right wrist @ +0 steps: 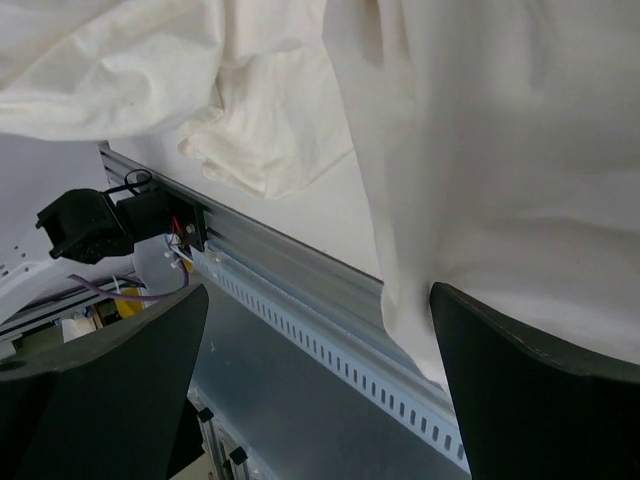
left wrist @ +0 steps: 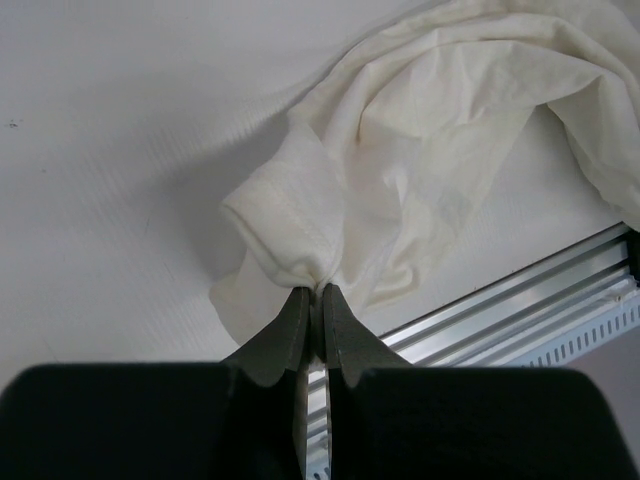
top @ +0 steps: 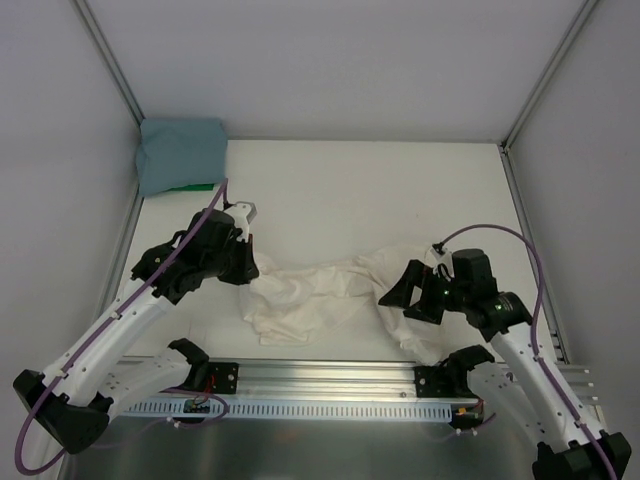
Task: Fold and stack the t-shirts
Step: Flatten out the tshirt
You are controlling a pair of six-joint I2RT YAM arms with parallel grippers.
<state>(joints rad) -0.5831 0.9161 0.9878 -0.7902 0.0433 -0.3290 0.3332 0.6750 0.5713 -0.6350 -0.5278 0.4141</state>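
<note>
We had the left gripper (left wrist: 314, 292) pinched tight on a bunched fold of the cream t-shirt (top: 310, 292). The shirt lay crumpled on the white table (top: 400, 190) near its front edge, between the two arms. Our right gripper (right wrist: 320, 295) stood at the shirt's right end with its jaws spread wide, holding nothing, cream cloth close before its fingers. The teal-blue t-shirt (top: 180, 152) sat folded in the far left corner, well apart.

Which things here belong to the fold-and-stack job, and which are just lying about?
Job: cream t-shirt, crumpled, pinched by left gripper; teal-blue t-shirt, folded, far left corner; right gripper, open.
Lying about: green strip at the teal-blue t-shirt's near edge, unidentifiable; aluminium rail.
</note>
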